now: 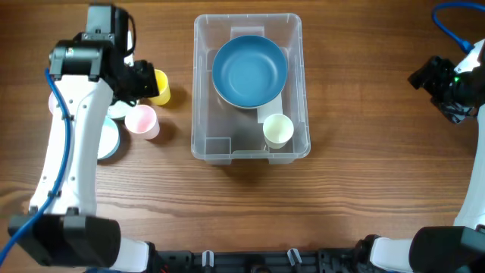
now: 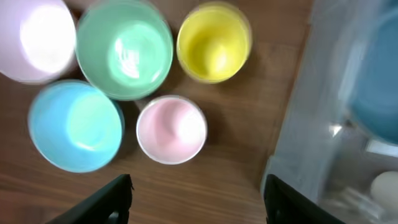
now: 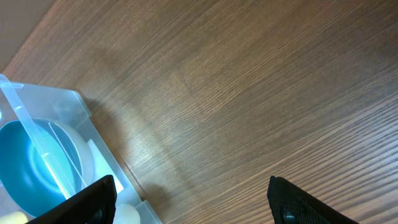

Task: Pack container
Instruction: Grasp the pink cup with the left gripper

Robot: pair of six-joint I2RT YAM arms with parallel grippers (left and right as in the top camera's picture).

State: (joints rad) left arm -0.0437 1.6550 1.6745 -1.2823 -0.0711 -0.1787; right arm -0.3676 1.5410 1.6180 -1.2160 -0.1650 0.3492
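Over on the left, the left pincer (image 2: pixel 199 202) is part open with nothing between its fingers, poised above the bench (image 1: pixel 364 189) at a cluster of crockery. Furthest left in the wrist view is a lilac bowl (image 2: pixel 37 37), cut by the frame edge, and below it a sky-blue bowl (image 2: pixel 74 124). Next along is a green bowl (image 2: pixel 124 50), packed tight against both. Then the pink cup (image 2: pixel 171 129), upright, sitting just ahead of the gap in the pincer, and beside the green bowl a yellow cup (image 2: pixel 214 42), also upright. All five stand on the wood, outside the bin.

Centre bench now: the container (image 1: pixel 203 114) sits squarely in the middle, well apart from both arms' bases, its long side running away from the robot. Inside, a deep blue bowl (image 1: pixel 250 72) fills the far half, mouth up. A cream cup (image 1: pixel 278 130) stands upright in the near right corner, close beside the bowl's rim.

Far right, the right pincer (image 3: pixel 196 205) is open, empty, held over bare wood, with the container's corner showing at the left of its wrist view.
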